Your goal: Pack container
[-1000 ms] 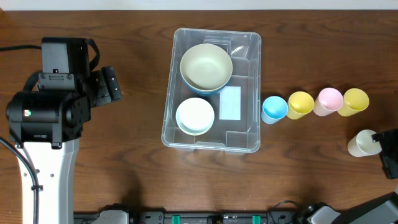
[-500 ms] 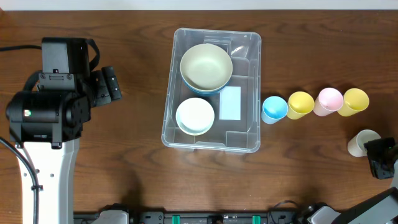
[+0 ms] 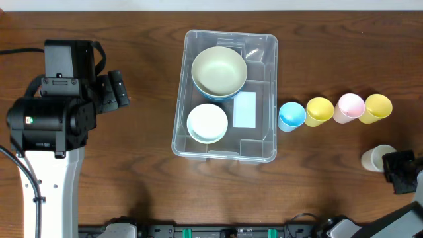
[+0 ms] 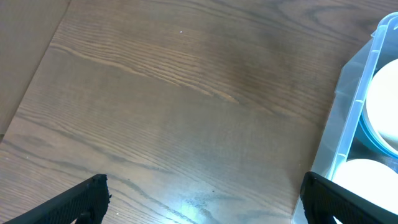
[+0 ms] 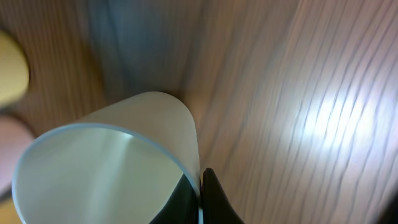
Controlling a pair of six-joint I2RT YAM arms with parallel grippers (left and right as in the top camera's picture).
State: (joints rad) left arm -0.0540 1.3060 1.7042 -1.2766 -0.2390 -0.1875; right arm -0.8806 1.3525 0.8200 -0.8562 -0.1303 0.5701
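A clear plastic container [image 3: 267, 135] stands mid-table holding a cream bowl [image 3: 219, 71], a white plate stack [image 3: 207, 123] and a pale card [image 3: 244, 110]. To its right stand a blue cup [image 3: 291, 116], two yellow cups [image 3: 320, 110] [image 3: 377, 107] and a pink cup [image 3: 349, 107]. My right gripper [image 3: 391, 165] is shut on the rim of a cream cup [image 3: 374, 158] [image 5: 112, 155], one finger inside and one outside the wall. My left gripper [image 4: 202, 199] hangs open over bare wood left of the container [image 4: 348, 118].
The left arm's white body [image 3: 46, 125] fills the table's left side. The row of cups lies just beyond the held cup. Bare wood lies between the container and the left gripper.
The right gripper has shifted left and slightly toward the table's front edge with the cream cup. The left arm has not moved.
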